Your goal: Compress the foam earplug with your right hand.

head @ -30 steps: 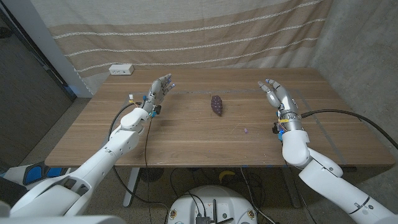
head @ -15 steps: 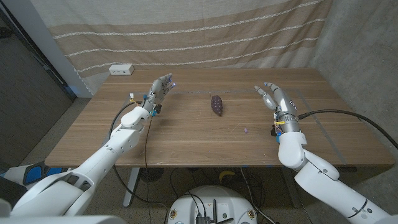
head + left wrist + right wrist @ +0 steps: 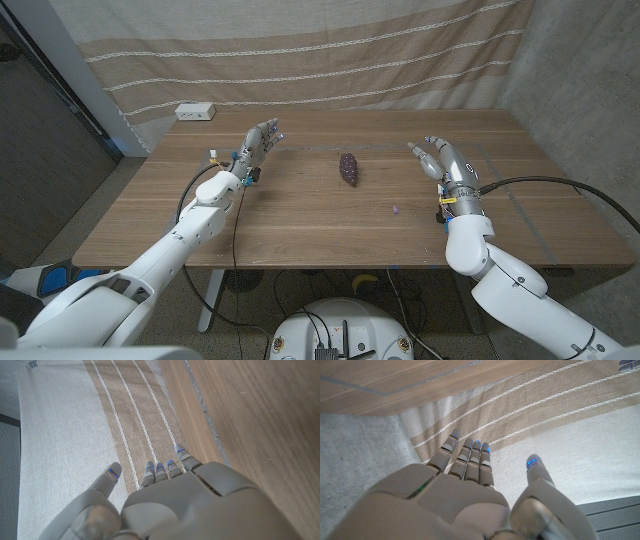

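Observation:
A tiny pale-purple foam earplug lies on the wooden table, right of centre. My right hand hovers behind and to the right of it, fingers spread and empty, clearly apart from it. The right wrist view shows that hand with its fingers straight, reaching toward the curtain. Over the table's left part my left hand is raised, fingers extended, holding nothing; the left wrist view shows this hand the same way.
A dark purple lumpy object sits on the table between the hands, behind the earplug. A white power strip lies at the back left edge. A striped curtain hangs behind the table.
My right hand has drifted slightly left and nearer to me, its fingers now leaning more toward the table's middle. The left hand and the objects have not moved.

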